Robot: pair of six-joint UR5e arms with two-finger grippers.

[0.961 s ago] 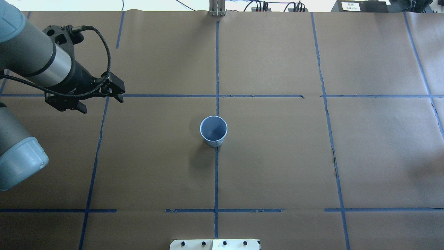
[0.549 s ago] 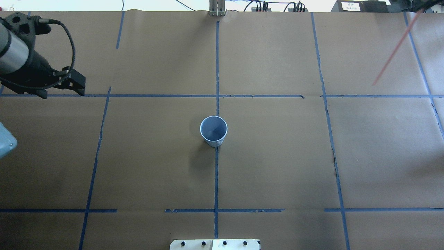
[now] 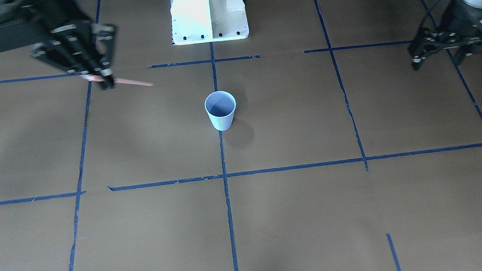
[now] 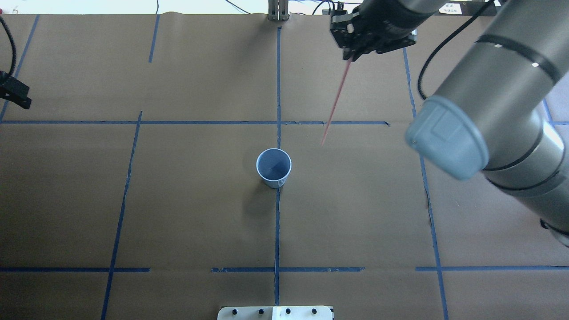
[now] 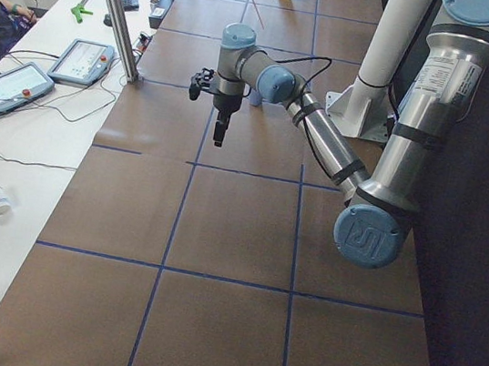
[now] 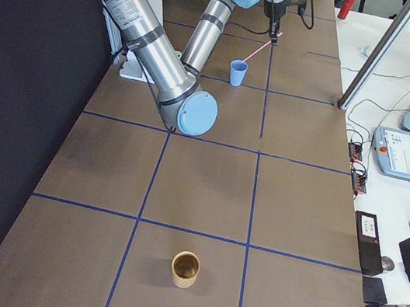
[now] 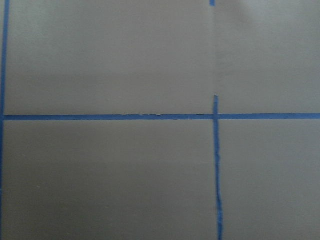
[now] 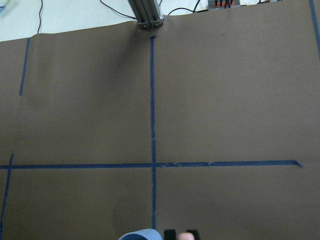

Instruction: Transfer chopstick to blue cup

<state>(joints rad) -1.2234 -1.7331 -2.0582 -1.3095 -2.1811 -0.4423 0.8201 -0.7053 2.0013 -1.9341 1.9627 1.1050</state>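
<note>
The blue cup stands upright and empty at the table's middle, also seen in the front view and the right side view. My right gripper is shut on the top end of one pinkish chopstick, which hangs slanted above the table, beyond the cup and to its right; its lower tip is apart from the cup. The front view shows the same gripper and chopstick. My left gripper is open and empty, at the overhead view's left edge.
A brown cup stands far off at the table's right end. The white robot base is at the table's near edge. Blue tape lines cross the brown paper. An operator and tablets are beyond the far edge.
My right arm has swung in from the right with the chopstick, to beyond the cup. My left arm has drawn back to the left edge. The cup has not moved.
</note>
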